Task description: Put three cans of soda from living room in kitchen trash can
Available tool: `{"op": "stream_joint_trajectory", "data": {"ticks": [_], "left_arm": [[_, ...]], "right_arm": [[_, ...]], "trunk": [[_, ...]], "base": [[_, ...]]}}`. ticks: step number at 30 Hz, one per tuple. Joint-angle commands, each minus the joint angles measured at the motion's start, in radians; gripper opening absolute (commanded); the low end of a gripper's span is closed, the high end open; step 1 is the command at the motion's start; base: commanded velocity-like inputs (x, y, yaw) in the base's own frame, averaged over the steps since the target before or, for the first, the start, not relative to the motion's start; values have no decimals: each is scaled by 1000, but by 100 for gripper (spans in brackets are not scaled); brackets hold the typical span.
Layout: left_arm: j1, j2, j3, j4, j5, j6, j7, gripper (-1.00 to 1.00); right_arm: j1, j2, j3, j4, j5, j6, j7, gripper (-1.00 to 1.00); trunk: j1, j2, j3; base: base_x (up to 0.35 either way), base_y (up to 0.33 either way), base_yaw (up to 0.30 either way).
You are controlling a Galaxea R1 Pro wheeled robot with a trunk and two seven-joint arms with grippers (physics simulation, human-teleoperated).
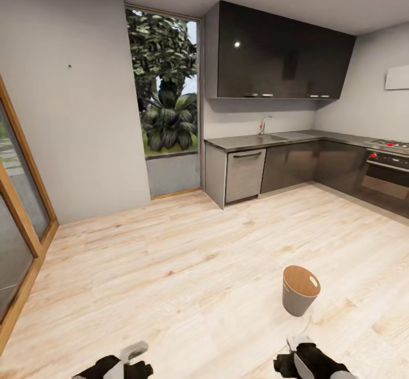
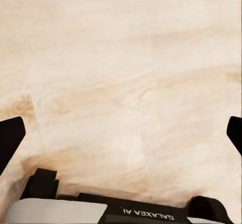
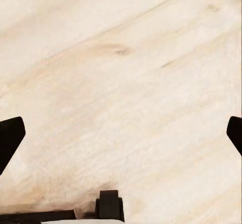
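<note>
The pale wood floor [image 1: 187, 265] is carrying the tash can [image 1: 300, 289], which is standing upright directly on the boards, just ahead of the right tool [image 1: 295, 349] and well apart from the left tool [image 1: 133, 356]. Bare planks are lying beneath both tools.

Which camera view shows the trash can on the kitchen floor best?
The head view shows it best: the trash can stands upright on the pale wood floor, with its brown inside and handle cut-out visible. The left wrist view and the right wrist view look down at bare floor between open fingers, so they tell nothing about the can.
</note>
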Motion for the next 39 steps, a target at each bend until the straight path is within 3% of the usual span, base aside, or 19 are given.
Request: {"op": "stream_joint_trajectory", "data": {"ticks": [1,3,7,10,11,12,16,18,19,33,39], "left_arm": [[-71,-26,1,-5,33,22,2,100],[-92,-41,1,-23,41,30,3,100],[-112,-82,-3,-137,45,54,30,100],[-116,-95,-5,-182,45,85,63,100],[-114,-106,-6,-240,46,107,90,100],[-114,-106,-6,-240,46,107,90,100],[-54,-123,-8,-395,47,125,110,100],[18,-127,-14,-524,48,133,115,100],[110,-123,-19,-661,54,140,124,100],[127,-132,-25,-680,43,139,136,100],[128,-133,-32,-662,41,136,182,100]], "right_arm": [[-32,-14,-1,-114,0,74,1,100],[-38,-30,-1,-186,-1,131,1,100],[-49,-85,-3,-350,-6,289,5,100],[-69,-109,-4,-380,-8,325,14,100],[-88,-131,-4,-392,-8,345,47,100],[-88,-131,-4,-392,-8,345,47,100],[-103,-151,-5,-400,-7,367,119,100],[-107,-156,-5,-403,-8,394,139,100],[-106,-157,-4,-405,-6,418,156,100],[-95,-161,-3,-414,-5,395,161,100],[-93,-172,-4,-408,-6,394,163,100]], "trunk": [[0,0,0],[0,0,0],[0,0,0],[0,0,-1],[0,0,-1],[0,0,-2],[0,0,-4],[0,0,-5],[0,0,-5],[0,0,-6],[0,0,-6]], "base": [[0,0,-11],[0,0,-60],[0,0,-186],[0,0,-253],[0,0,-274],[0,0,-274],[45,19,-277],[178,106,-275],[288,175,-87],[327,68,-16],[347,-80,0]]}}
